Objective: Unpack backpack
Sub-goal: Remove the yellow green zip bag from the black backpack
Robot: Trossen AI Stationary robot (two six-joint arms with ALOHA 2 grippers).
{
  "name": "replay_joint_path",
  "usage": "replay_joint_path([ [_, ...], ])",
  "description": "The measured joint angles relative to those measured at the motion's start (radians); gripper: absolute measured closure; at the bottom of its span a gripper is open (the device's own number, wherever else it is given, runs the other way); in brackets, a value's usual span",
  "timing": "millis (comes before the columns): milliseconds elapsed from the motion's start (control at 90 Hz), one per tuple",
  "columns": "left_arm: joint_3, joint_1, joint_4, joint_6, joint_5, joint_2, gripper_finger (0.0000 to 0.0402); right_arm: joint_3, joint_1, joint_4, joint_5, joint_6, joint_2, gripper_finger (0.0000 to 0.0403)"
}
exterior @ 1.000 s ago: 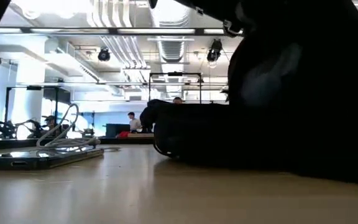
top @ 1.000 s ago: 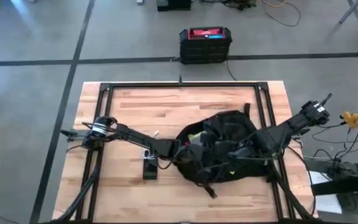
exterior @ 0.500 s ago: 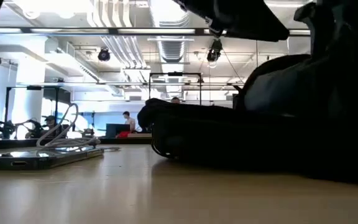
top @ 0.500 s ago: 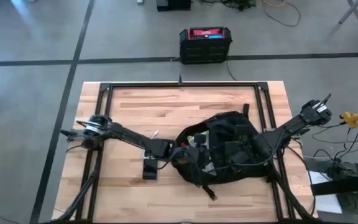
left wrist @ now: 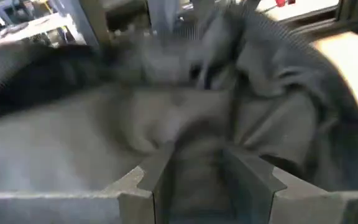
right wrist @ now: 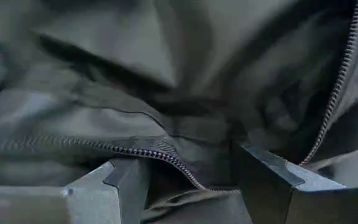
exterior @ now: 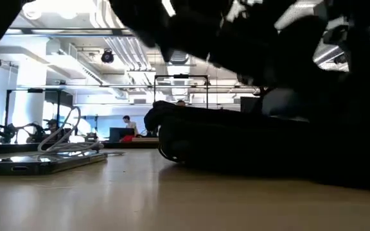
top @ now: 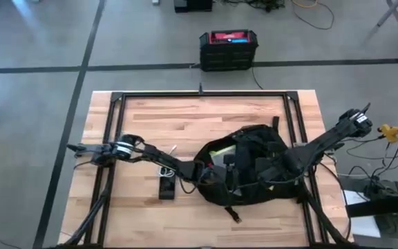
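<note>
The black backpack [top: 254,176] lies flat on the wooden table, right of centre, with its zipped mouth gaping toward the far left. Something pale yellow-green [top: 220,148] shows inside the mouth. My left gripper [top: 200,173] is at the backpack's left end. In the left wrist view its fingers [left wrist: 148,180] stand apart with grey fabric [left wrist: 104,112] close ahead. My right gripper [top: 262,168] is over the middle of the backpack, open. A zip edge [right wrist: 160,149] runs into the gap between its fingers. In the low view the backpack [exterior: 236,141] is a dark low mound. My left gripper comes level from the table's left, its open fingers against the backpack's loose fabric [left wrist: 197,137]; the picture is blurred and I cannot tell whether they touch it. My right gripper stands with one finger [right wrist: 123,180] on each side of the zip edge; I cannot tell whether they touch it.
A small black object [top: 166,187] and a white cable [top: 166,168] lie on the table just left of the backpack. A black box with a red top [top: 229,48] stands on the floor beyond the far edge. Bare wood [top: 185,117] lies toward the far edge.
My left gripper has gone toward the table's right edge, up to the backpack's left end, and its arm has dropped lower. The backpack's raised upper part has sunk down, and its mouth has spread wider, showing more of the yellow-green thing.
</note>
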State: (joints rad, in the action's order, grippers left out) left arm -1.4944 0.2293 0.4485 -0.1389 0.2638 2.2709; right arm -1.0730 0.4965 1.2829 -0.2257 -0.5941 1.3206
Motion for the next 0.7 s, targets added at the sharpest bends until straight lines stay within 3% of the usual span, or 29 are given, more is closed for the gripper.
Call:
replay_joint_path([
  [144, 0.000, -0.003, 0.046, 0.034, 0.001, 0.027, 0.0283, -0.093, -0.004, -0.094, -0.161, 0.063, -0.021, 0.0203],
  [289, 0.000, -0.003, 0.018, 0.062, 0.000, 0.027, 0.0283, -0.091, -0.018, -0.240, -0.192, 0.215, -0.019, 0.0203],
  [478, 0.000, 0.012, -0.062, 0.064, 0.003, -0.001, 0.0283, 0.003, -0.061, -0.282, -0.180, 0.275, 0.021, 0.0203],
  [700, 0.001, 0.031, -0.122, 0.050, 0.016, -0.056, 0.0283, 0.170, -0.085, -0.317, -0.022, 0.181, 0.015, 0.0203],
])
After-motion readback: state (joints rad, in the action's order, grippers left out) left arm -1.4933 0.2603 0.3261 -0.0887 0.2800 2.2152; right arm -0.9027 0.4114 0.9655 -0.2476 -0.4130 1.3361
